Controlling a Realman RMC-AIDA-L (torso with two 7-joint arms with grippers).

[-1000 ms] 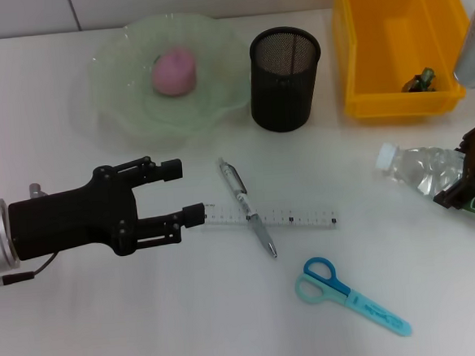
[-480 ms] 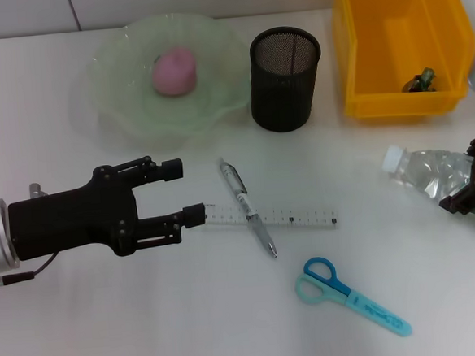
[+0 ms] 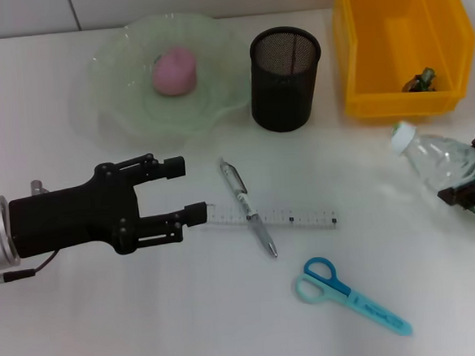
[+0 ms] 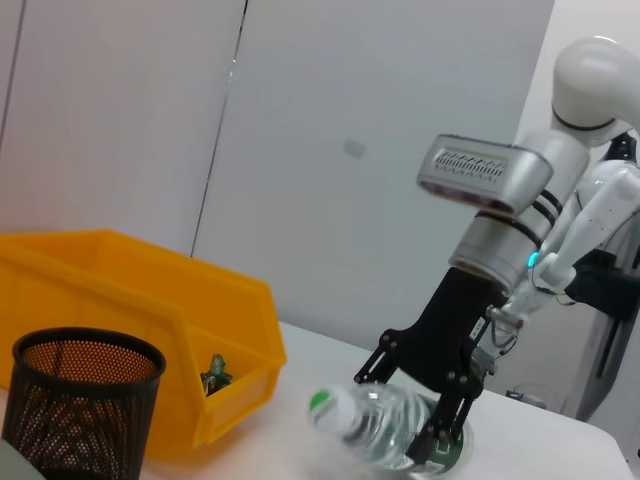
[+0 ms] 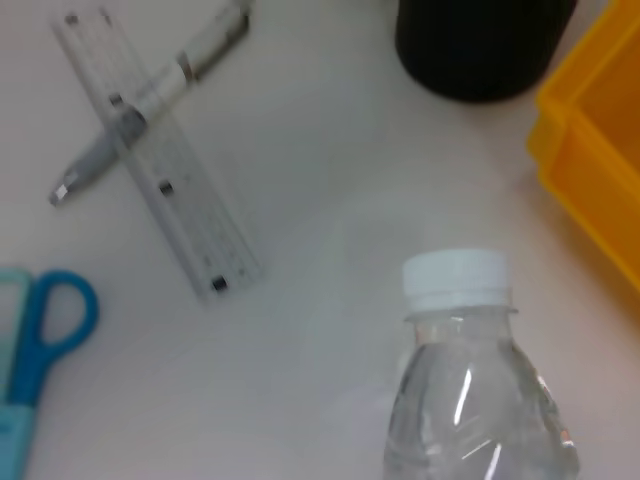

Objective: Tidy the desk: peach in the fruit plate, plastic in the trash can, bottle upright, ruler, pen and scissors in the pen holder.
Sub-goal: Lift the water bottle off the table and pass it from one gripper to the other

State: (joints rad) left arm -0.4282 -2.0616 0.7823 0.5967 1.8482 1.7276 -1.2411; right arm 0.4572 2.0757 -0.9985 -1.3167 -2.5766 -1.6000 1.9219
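Bottle [image 3: 436,154] sits near the desk's right edge, clamped low on its body in my right gripper [image 4: 440,425] and tilted cap-up, probably so I can stand it on its base, though the head view clips the grip. My left gripper [image 3: 178,192] hovers wide open beside the ruler [image 3: 270,217] and pen [image 3: 247,207].

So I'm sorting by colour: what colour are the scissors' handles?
The scissors have blue and light teal handles, best seen in the head view.

One pen [image 3: 248,207], one ruler [image 3: 271,218], one scissors [image 3: 350,295], one bottle [image 3: 441,156].
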